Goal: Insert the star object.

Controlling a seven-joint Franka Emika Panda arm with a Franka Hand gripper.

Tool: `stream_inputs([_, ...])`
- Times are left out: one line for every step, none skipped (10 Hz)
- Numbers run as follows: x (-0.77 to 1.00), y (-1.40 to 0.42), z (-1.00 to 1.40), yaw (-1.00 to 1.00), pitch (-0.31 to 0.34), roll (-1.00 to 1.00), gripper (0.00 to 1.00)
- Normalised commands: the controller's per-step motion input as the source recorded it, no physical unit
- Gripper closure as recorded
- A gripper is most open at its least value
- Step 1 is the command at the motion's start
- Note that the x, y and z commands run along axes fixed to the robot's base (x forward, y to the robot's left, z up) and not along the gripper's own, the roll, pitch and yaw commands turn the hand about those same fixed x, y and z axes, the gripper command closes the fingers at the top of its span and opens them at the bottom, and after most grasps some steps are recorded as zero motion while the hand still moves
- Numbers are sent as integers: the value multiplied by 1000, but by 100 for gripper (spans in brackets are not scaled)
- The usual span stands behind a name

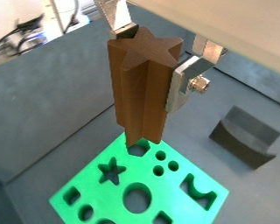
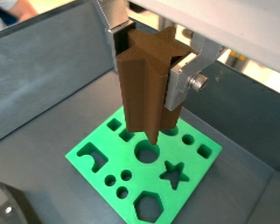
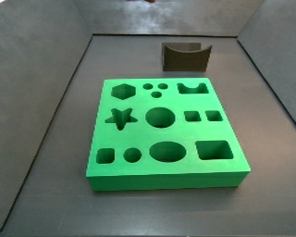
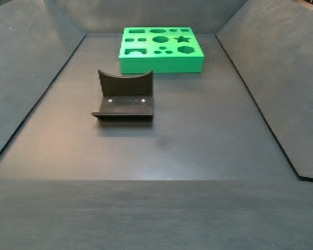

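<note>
My gripper (image 1: 152, 57) is shut on the star object (image 1: 140, 87), a tall reddish-brown ridged peg held upright between the silver fingers (image 1: 184, 80). Both wrist views show this; in the second the gripper (image 2: 149, 61) grips the peg (image 2: 143, 87) near its top. The peg's lower end hangs over a corner region of the green board (image 1: 84, 188), away from the star-shaped hole (image 1: 111, 172). The board (image 2: 95, 149) and star hole (image 2: 171, 173) lie below. In both side views the board (image 3: 163, 176) (image 4: 159, 61) lies flat; gripper and peg are out of frame there.
A dark grey-brown block with a curved notch (image 3: 185, 57) stands on the floor apart from the board, also seen in a side view (image 4: 124, 98) and in both wrist views (image 1: 248, 136) (image 2: 14, 206). Dark sloping walls (image 3: 52, 111) enclose the floor.
</note>
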Motion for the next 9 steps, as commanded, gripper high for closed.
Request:
stream_inputs([0, -191, -1000, -883, -86, 37, 100])
stream_inputs([0, -194, -1000, -877, -84, 37, 100])
stream_inputs([0, -191, -1000, -877, -80, 37, 100])
stream_inputs([0, -171, -1000, -869, -20, 46, 100])
stream_inputs([103, -174, -769, -780, 0, 99, 100])
stream_inputs([111, -117, -697, -763, 0, 97, 100])
stream_inputs([37, -129, -706, -706, 0, 104, 100])
stream_inputs([11, -177, -689, -474, 0, 151, 100])
stream_inputs([0, -117, -629, -77, -71, 221, 100])
